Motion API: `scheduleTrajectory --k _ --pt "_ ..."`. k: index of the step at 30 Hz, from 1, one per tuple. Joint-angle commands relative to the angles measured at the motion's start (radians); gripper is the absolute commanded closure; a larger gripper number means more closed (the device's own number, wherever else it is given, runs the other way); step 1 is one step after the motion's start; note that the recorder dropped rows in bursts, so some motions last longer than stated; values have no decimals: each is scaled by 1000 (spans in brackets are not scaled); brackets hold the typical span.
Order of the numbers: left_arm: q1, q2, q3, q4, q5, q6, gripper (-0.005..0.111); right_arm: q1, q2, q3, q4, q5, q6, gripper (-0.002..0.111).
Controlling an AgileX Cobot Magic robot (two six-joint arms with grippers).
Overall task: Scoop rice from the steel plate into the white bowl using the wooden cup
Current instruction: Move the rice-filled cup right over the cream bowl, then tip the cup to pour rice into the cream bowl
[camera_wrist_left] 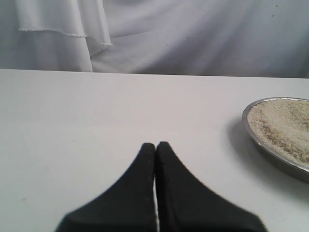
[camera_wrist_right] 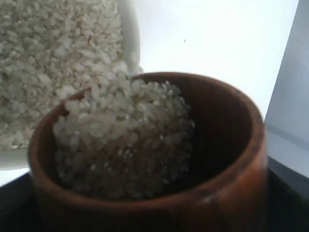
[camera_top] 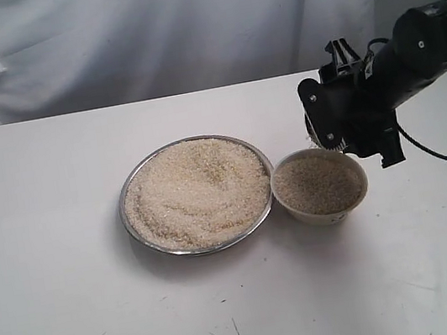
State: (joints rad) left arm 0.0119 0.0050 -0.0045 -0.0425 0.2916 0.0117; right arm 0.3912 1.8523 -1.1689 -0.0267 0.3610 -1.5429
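**Right pincer holds the tilted cup above the bowl**

The right pincer is closed around the wooden cup and holds it tilted, with the mouth turned down toward the white bowl. In the right wrist view the cup fills most of the picture. A heap of rice lies inside it against the lower wall, and the grains reach over the lip. Just under that lip is the bowl, which already has much rice in it. In the exterior view the cup is almost hidden behind the black body of the pincer, so I cannot tell there how the fingers sit on it.

The bowl stands just below the right pincer, on the white table. The steel plate is beside the bowl, on the side away from this pincer, and the two rims touch or nearly touch. The plate is full of rice from rim to rim.

The left pincer is closed, with its two black fingers pressed together and nothing between them. It is well above the bare table. The plate is to one side of it, well apart. Behind the table hangs a white cloth.
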Motion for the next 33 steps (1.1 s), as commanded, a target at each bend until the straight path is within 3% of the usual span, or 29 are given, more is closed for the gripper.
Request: scheduleTrajectory --k 1,16,33 --pt "-2 -5 5 -1 -6 -3 107 -1 -27 27 -61 -45 -5 108" --pt "-2 -5 5 -1 -6 -3 107 31 -27 49 -184 -127 -82 108" --pt "-2 -5 5 -1 -6 -3 107 46 -27 93 -467 -252 -90 108"
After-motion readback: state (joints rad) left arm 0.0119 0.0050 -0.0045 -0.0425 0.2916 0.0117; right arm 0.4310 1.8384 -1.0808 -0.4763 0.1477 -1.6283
